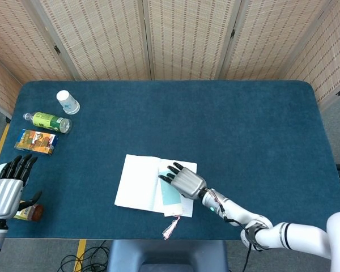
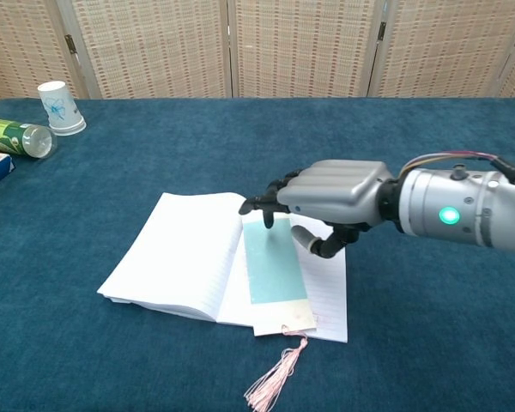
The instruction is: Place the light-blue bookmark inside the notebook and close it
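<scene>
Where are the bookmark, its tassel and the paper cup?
bookmark (image 2: 275,268), chest view, middle of its blue face
tassel (image 2: 270,385), chest view, pink fringe
paper cup (image 1: 68,102), head view, its side wall

left hand (image 1: 4,191) cropped, bookmark (image 2: 275,262) top hidden

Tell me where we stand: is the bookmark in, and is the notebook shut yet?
Done: the light-blue bookmark already lies on the right-hand page of the notebook, its pink tassel hanging off the near edge. In hand: the right hand is over that page with fingers spread, holding nothing. The left hand sits idle at the table's left edge. Left: the notebook lies open and needs closing.
</scene>
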### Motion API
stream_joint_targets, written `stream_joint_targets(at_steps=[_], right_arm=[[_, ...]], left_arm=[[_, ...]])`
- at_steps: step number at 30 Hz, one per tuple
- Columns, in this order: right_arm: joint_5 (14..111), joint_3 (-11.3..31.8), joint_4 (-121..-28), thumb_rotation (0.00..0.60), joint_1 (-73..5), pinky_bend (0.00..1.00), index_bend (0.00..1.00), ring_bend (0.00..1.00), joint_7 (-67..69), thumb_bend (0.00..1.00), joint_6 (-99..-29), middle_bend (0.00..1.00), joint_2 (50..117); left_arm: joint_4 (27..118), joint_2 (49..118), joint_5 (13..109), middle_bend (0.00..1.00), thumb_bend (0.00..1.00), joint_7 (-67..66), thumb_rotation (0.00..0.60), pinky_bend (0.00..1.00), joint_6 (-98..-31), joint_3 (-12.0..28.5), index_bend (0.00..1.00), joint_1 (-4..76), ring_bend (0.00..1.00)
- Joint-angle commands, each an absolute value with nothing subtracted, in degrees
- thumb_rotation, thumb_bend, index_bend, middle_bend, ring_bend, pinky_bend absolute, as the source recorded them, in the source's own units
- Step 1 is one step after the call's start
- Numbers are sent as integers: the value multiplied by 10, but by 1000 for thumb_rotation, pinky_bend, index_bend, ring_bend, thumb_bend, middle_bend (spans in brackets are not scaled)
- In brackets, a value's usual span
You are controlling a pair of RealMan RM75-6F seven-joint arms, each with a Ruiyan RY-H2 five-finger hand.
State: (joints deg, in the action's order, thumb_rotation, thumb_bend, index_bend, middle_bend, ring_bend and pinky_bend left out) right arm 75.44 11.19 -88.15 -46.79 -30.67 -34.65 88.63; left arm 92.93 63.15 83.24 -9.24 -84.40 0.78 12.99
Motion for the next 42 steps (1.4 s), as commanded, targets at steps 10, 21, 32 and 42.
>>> stream_joint_targets(at_steps=[10,21,32,42], right_arm=[[704,112,-805,600,-531,97,0,61,-304,743,-340,232,953],[666,95,-769,600,-552,97,0,61,-307,743,-354,232,968],[700,81,-830,600,-539,97,0,60,-272,588,-411,231,932],[804,23,-910,600,-491,97,0,54,-219,200,-479,181,854]], left_arm=[[913,631,830,82,301,-69,600,158,-834,12,80,119,46],[903,631,829,82,301,-52,600,158,-823,15,80,113,47],[900,635,836,76,301,-53,600,158,-823,19,80,110,46],[907,635,838,76,301,-52,600,158,-819,22,80,108,46]])
